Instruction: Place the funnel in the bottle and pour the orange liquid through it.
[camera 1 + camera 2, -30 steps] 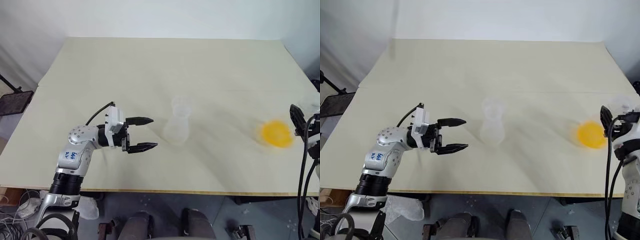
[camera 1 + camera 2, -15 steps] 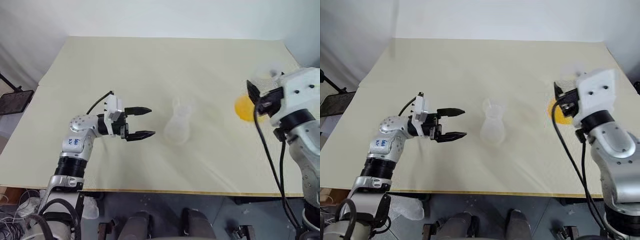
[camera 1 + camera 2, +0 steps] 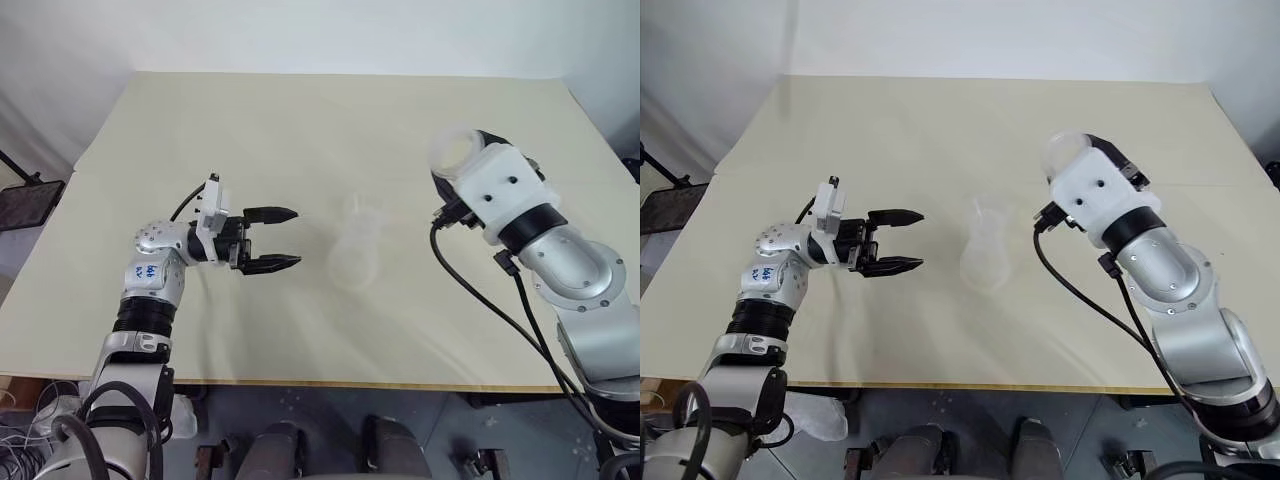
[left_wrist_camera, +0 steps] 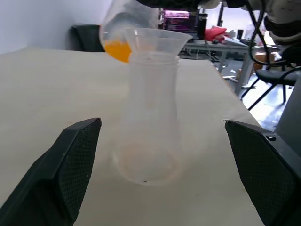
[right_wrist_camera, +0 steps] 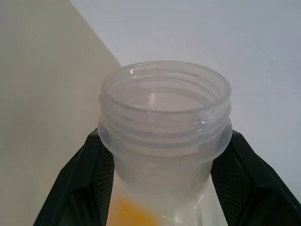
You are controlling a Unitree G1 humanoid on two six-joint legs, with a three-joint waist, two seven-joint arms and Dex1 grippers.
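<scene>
The clear bottle (image 4: 148, 127) stands mid-table with the clear funnel (image 4: 155, 40) seated in its neck. My left gripper (image 3: 296, 237) is open, level, a short way to the left of the bottle (image 3: 355, 258), touching nothing. My right gripper (image 5: 165, 136) is shut on a clear wide-mouthed cup (image 5: 164, 108), held raised to the right of the funnel (image 3: 362, 211). The orange liquid (image 4: 117, 50) pools in the cup's low end, just behind the funnel's rim in the left wrist view. In the head views the white wrist hides most of the cup (image 3: 455, 150).
The tan table (image 3: 300, 130) runs wide around the bottle. Its front edge (image 3: 330, 382) lies close to me. A black cable (image 3: 480, 300) loops from my right wrist over the table. A dark stand (image 3: 30, 200) sits off the left edge.
My right arm has swung left and up from the table's right edge, carrying the cup of orange liquid close to the funnel. The left gripper has stayed open beside the bottle, shifting only slightly.
</scene>
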